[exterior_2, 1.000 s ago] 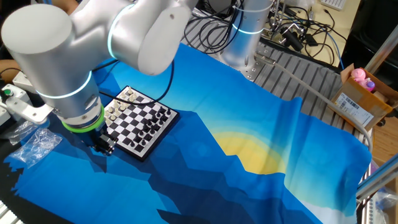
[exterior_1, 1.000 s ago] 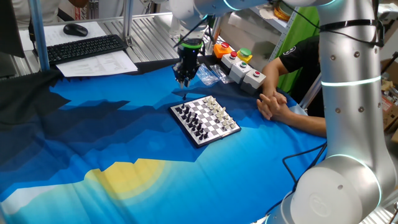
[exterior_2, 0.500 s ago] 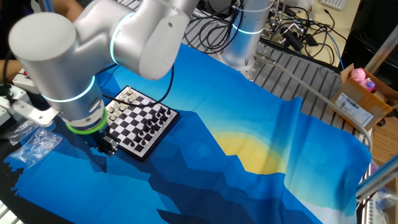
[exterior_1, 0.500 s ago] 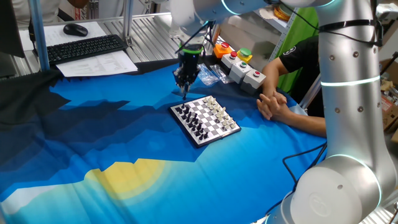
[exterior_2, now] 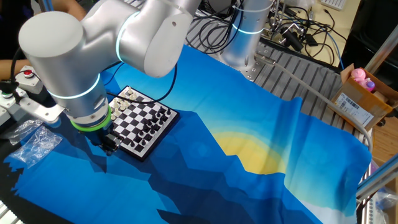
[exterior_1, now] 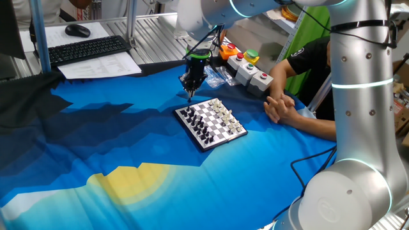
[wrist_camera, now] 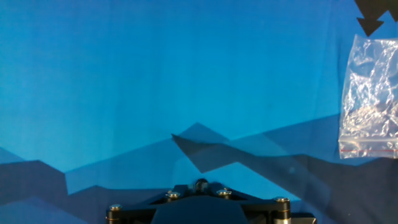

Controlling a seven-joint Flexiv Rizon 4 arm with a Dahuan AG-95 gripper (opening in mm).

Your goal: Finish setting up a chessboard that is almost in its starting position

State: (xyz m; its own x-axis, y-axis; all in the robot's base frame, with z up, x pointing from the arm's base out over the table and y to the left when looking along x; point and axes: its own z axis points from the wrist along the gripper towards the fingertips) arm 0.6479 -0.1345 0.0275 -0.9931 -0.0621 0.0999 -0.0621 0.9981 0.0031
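Note:
The chessboard (exterior_1: 211, 122) lies on the blue cloth, with tiny black pieces along its near-left side and white pieces along its far-right side. It also shows in the other fixed view (exterior_2: 138, 121). My gripper (exterior_1: 189, 93) hangs just above the cloth, a little beyond the board's far-left corner, beside the board's edge in the other fixed view (exterior_2: 107, 144). In the hand view the jaws (wrist_camera: 200, 185) stand closed around a tiny dark round thing that looks like a chess piece. The board is out of the hand view, which shows blue cloth and a clear plastic bag.
A clear plastic bag (wrist_camera: 370, 99) lies on the cloth close by my gripper (exterior_1: 214, 78). A box with coloured buttons (exterior_1: 249, 67) stands behind it. A person's folded hands (exterior_1: 279, 105) rest at the board's right. A keyboard (exterior_1: 86, 50) lies at the far left.
My gripper came down toward the cloth by the board's far-left corner and shifted slightly right. The board and its pieces have not moved.

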